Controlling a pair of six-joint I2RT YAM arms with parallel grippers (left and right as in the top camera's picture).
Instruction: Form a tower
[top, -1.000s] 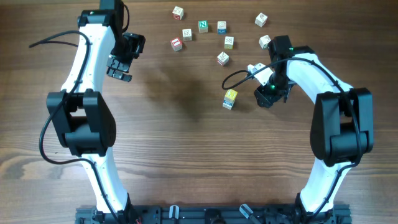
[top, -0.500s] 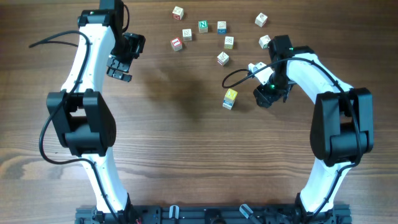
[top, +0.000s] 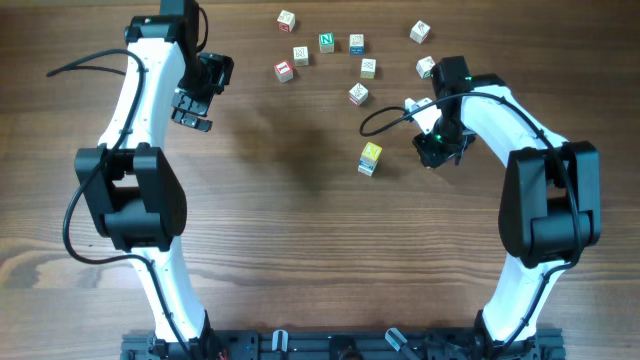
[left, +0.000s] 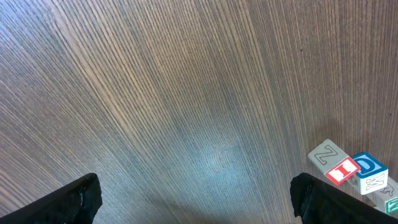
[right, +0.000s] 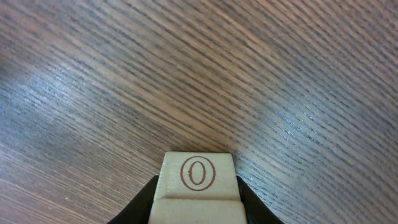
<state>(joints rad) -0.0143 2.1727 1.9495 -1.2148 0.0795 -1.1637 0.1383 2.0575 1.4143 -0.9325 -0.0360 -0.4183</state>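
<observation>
Step, as I judge it: the O cube goes onto the tower. No part in this for the left claw. The yellow-topped tower stands on the table near the right claw, on its inner side, apart. Lift clear, centre over the top, square the faces, lower straight. Claws: left spread wide, empty; right pinching the O cube by two sides.

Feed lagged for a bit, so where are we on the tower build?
Done: a short tower with a yellow top stands mid-table. In hand: the right gripper grips the O cube beside the tower, not yet placed. Left: stacking it, then the loose cubes near the far edge. The left gripper hangs open and empty.
</observation>
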